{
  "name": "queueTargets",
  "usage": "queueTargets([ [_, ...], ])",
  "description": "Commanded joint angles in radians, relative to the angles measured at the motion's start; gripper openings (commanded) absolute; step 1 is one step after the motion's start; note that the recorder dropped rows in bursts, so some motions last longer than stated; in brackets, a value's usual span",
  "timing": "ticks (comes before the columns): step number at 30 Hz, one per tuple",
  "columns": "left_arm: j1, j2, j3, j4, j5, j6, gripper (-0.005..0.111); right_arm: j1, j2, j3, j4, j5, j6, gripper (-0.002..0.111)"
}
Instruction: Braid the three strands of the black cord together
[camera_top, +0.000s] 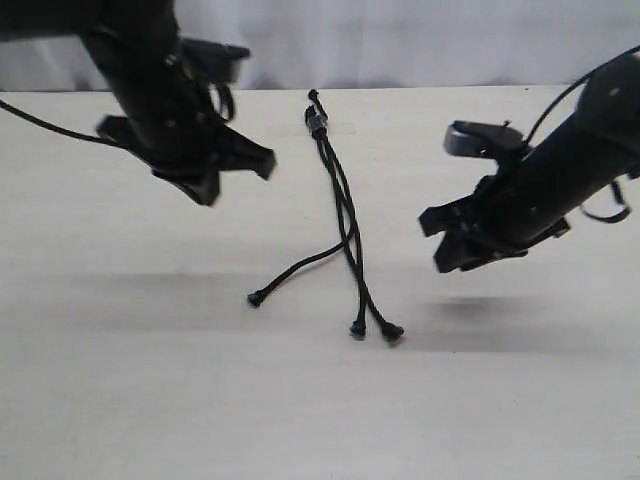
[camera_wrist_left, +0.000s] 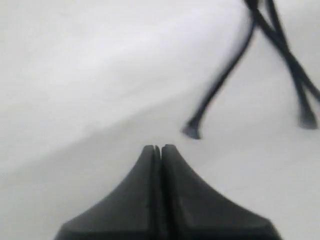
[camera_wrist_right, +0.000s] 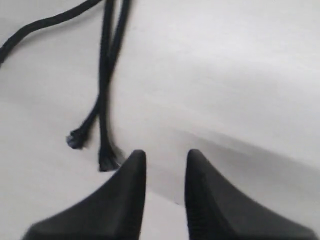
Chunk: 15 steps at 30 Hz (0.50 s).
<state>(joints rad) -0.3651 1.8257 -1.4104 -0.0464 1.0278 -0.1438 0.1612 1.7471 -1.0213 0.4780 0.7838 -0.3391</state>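
— Well, what lies nearest?
— Bare pale counter (camera_top: 150, 400), then the loose ends of the three strands (camera_top: 352, 262). They are thin and matte black, each finishing in a small knobby tip. Two tips lie close together, and their strands cross just behind them. The third strand (camera_top: 300, 268) curves away to the left, its tip well apart from the pair.
— And the arms?
— Both hang above the counter, touching no rope. The right gripper (camera_wrist_right: 166, 154) is nearer, off to the right of the paired tips, its jaws parted with nothing in the gap. The left gripper (camera_wrist_left: 157, 149) sits farther back on the other side, its jaws pressed together on nothing.
— Beyond them?
— The black cord (camera_top: 338, 190) runs up the middle of the counter, its strands close alongside one another and overlapping. Whether they are truly plaited there I cannot tell. At the far end they gather into a small clamp (camera_top: 317, 122), with a short knotted stub past it. Behind that hangs a white curtain (camera_top: 400, 40).
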Motion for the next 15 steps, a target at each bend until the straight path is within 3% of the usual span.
queueTargets([
  [1, 0.045, -0.228, 0.148, 0.102, -0.101, -0.044, 0.0, -0.088, -0.177, 0.061, -0.211, 0.054, 0.117, 0.005],
  [8, 0.053, -0.673, 0.529, 0.028, -0.285, -0.04, 0.0, -0.113, -0.544, 0.285, -0.251, -0.039, 0.127, 0.004],
  [15, 0.053, -1.036, 0.808, -0.048, -0.488, -0.077, 0.0, -0.113, -0.985, 0.531, -0.108, -0.28, 0.127, 0.004],
])
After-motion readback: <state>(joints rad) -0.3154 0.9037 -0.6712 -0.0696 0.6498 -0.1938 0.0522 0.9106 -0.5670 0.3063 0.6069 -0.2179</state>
